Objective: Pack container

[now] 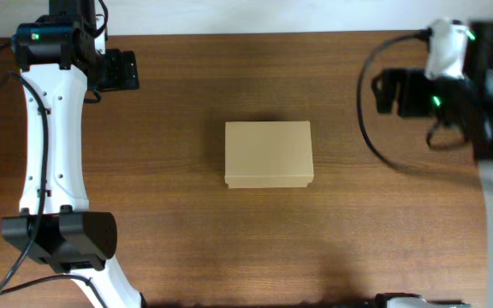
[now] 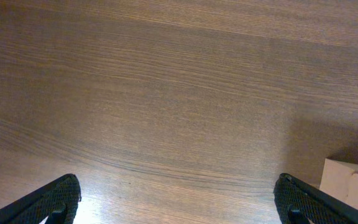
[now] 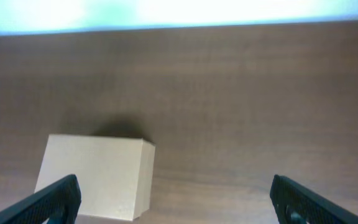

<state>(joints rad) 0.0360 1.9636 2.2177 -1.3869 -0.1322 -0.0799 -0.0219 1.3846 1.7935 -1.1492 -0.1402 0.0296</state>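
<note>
Two arms have their jaws spread wide and empty: your left end effector (image 2: 178, 203) and your right end effector (image 3: 175, 203). You'll find the container (image 1: 269, 154) lying closed mid-bench (image 1: 169, 205), between the two and well apart from both.

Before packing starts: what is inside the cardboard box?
The container is closed, so its inside is hidden. Nothing lies on top of it.
</note>
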